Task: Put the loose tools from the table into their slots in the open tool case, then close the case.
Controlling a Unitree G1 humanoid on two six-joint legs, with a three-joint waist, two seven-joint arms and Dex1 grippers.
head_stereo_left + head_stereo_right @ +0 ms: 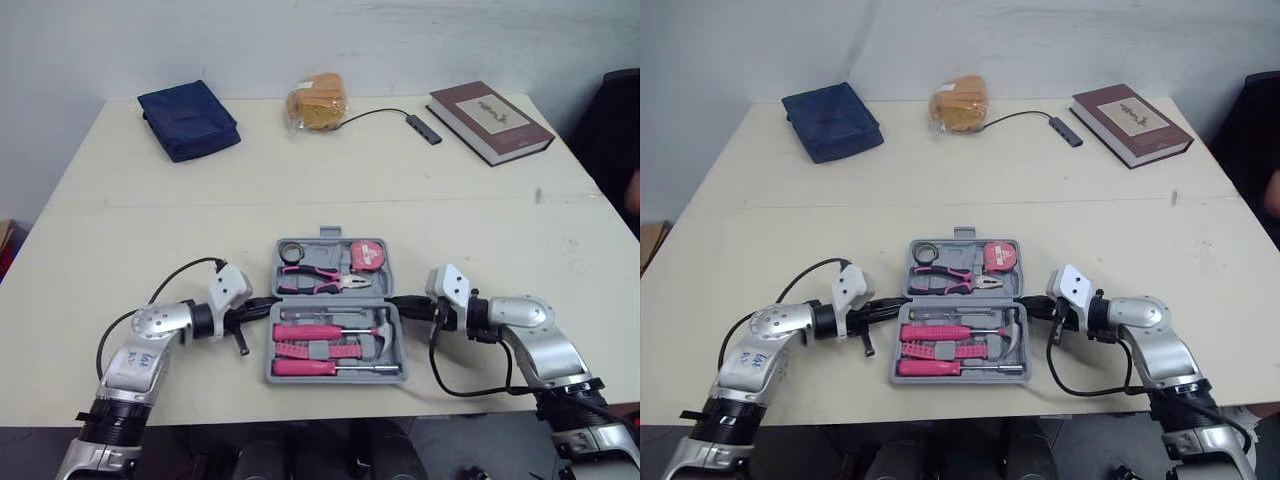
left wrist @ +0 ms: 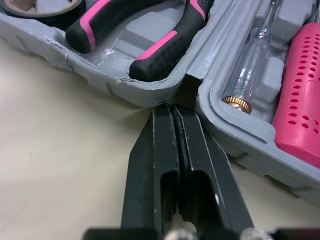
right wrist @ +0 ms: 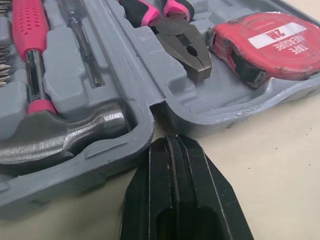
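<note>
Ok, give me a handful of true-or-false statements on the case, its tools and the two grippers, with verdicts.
1. The tool case lies open on the table. True.
2. The left gripper is wide open. False: it is shut, its tip at the case's hinge notch.
3. The tape measure shares a half with the pliers. True.
4. The hammer lies loose on the table. False: it sits in the case.
5. The right gripper grips the tape measure. False: it is shut on nothing, beside the case's edge.
</note>
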